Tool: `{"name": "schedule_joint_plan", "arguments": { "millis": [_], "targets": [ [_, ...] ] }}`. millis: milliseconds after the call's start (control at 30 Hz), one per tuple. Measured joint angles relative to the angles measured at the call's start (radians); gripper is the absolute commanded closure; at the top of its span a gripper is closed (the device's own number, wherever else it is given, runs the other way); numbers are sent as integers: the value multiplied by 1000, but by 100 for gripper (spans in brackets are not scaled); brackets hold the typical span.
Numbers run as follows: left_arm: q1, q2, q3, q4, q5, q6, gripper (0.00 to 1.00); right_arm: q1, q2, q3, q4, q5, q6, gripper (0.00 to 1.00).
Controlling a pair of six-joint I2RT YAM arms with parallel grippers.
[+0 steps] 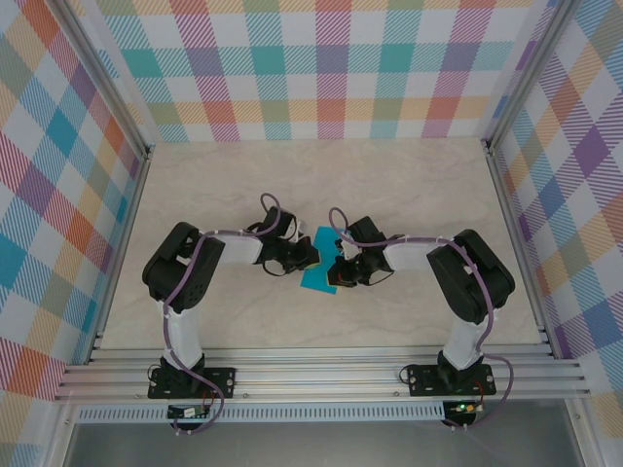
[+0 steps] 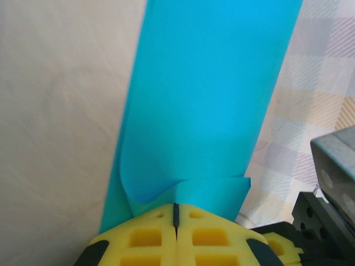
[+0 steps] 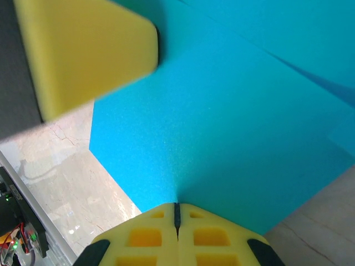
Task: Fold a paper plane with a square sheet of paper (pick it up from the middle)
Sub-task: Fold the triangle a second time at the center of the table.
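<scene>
The square sheet of paper (image 1: 316, 280), thin, plain and teal-blue, lies on the middle of the pale marbled table (image 1: 419, 195). The left end effector (image 2: 176, 213), with yellow foam pads, is closed, and a curled edge of the sheet (image 2: 211, 100) runs into the seam between its pads. From there the paper stretches away as a long smooth band on the table. The right end effector (image 3: 177, 211), also yellow-padded, is closed too, pressing down on the sheet (image 3: 233, 127). In the right wrist view, a fold line or overlapping edge crosses the paper's far corner. From above, the left end effector (image 1: 298, 257) and the right end effector (image 1: 341, 270) almost meet at the table's centre, with teal showing between and beneath them.

The work appears to be at an early fold. The sheet looks bent over, and no narrow pointed dart has formed. The next move probably calls for bringing the edges into line. The crease must then be pressed. Both arms should move together, since thin paper may tear or slip.
</scene>
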Motion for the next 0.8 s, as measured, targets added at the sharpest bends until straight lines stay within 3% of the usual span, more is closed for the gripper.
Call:
{"name": "schedule_joint_plan", "arguments": {
  "millis": [433, 800],
  "targets": [
    [84, 25, 53, -24, -22, 33, 94, -1, 1, 2, -1, -4, 0, 99],
    [34, -98, 39, -52, -29, 33, 94, -1, 3, 10, -13, -3, 4, 98]
  ]
}}
